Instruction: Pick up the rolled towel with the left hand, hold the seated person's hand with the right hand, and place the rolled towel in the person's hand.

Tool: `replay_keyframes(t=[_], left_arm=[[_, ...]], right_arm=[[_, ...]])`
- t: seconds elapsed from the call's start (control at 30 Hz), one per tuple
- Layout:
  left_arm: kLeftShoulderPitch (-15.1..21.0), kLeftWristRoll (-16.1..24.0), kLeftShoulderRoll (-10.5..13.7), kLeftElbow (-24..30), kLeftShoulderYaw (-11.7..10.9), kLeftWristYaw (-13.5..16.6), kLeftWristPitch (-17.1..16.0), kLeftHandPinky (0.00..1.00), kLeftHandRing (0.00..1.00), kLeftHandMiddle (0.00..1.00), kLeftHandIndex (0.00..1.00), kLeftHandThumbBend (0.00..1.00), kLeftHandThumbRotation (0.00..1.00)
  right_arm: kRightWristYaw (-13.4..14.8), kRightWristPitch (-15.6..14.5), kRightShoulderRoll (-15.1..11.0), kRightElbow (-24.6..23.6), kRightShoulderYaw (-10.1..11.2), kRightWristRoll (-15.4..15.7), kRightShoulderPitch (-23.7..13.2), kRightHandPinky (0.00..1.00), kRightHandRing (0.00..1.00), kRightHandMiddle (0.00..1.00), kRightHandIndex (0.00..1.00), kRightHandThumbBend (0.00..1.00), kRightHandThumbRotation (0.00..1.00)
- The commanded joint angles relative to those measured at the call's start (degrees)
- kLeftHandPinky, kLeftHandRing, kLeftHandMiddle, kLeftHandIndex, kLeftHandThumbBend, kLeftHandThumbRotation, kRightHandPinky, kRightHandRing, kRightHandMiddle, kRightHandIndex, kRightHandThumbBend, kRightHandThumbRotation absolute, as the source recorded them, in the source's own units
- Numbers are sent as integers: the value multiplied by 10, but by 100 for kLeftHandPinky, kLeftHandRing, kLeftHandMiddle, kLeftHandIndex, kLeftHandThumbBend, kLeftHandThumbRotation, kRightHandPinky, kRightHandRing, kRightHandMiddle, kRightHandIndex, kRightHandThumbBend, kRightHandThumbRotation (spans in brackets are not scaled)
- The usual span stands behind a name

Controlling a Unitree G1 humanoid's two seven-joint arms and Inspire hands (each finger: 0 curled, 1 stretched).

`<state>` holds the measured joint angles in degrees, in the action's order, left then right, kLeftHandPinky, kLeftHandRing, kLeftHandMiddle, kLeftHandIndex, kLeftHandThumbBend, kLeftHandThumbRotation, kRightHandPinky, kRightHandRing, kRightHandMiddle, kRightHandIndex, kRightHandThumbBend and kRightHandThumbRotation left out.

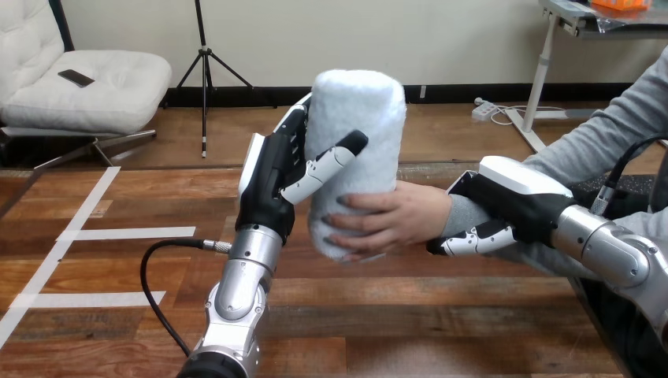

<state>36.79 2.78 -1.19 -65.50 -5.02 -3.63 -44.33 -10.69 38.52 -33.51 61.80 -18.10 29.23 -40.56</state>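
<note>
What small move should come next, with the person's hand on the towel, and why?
Probably ease open the fingers of the left hand to release the rolled towel: the person's hand already wraps its lower end, and the right hand is curled round the person's wrist.

Wooden table [441, 315], plank top. White tape strips [130, 233] flat on left part: 2 crosswise, 1 diagonal.

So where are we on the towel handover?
Done: the left hand has the rolled towel lifted and upright, and the right hand is curled round the person's wrist. In hand: the person's hand grips the towel's lower part while the left hand grips it too. Left: the left hand letting go.
</note>
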Motion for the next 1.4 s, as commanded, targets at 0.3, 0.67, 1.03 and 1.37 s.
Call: replay_keyframes(t=[0.3, 0.67, 1.03, 1.37], left_arm=[[31, 7, 10, 18, 8, 9, -14, 99, 99, 96, 96, 100, 91], [29, 7, 16, 19, 9, 8, -20, 100, 99, 97, 97, 100, 93], [27, 6, 19, 23, 9, 8, -22, 100, 97, 97, 96, 100, 93], [24, 3, 19, 29, 8, 8, -24, 99, 97, 96, 95, 100, 94]], right_arm=[[7, 20, 10, -4, 8, -12, -40, 24, 26, 30, 30, 77, 48], [-9, 21, 7, -2, 10, -19, -37, 29, 29, 33, 33, 89, 59], [-67, -1, 7, -3, 16, -49, -36, 38, 39, 43, 46, 99, 66], [-97, -3, 2, -9, 18, -62, -34, 52, 54, 59, 61, 100, 68]])
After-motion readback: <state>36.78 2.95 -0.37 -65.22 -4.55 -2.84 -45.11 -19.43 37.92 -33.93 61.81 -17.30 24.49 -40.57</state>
